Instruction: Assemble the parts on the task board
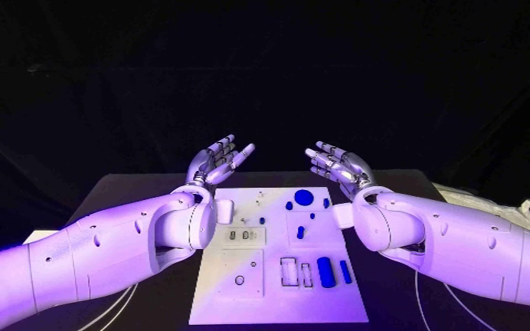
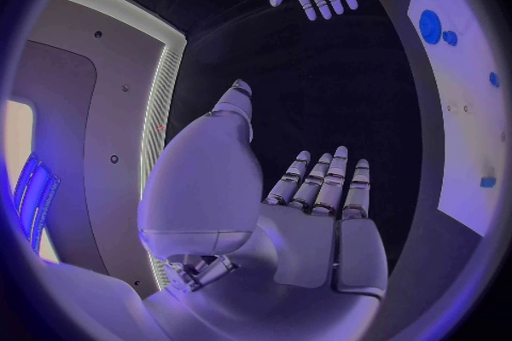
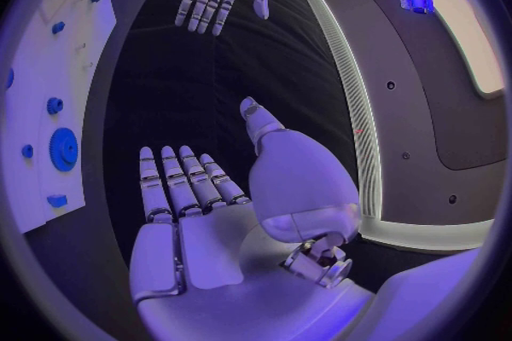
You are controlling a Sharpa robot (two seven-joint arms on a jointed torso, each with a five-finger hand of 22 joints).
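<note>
The left hand [image 1: 217, 158] at eleven o'clock and the right hand [image 1: 338, 164] at one o'clock are lifted, fingers spread, holding nothing, probably waiting. The task board [image 1: 227, 285] lies below, blue parts [image 1: 304, 198] on it.

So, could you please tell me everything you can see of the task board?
The task board is a flat white rectangular plate lying on the black table, centred between the two arms. It carries blue parts: a large round disc near its far end and elongated pieces near its right edge, besides small outlined recesses. Neither robot hand touches it; both hover open, palms facing each other, beyond its far end.
</note>
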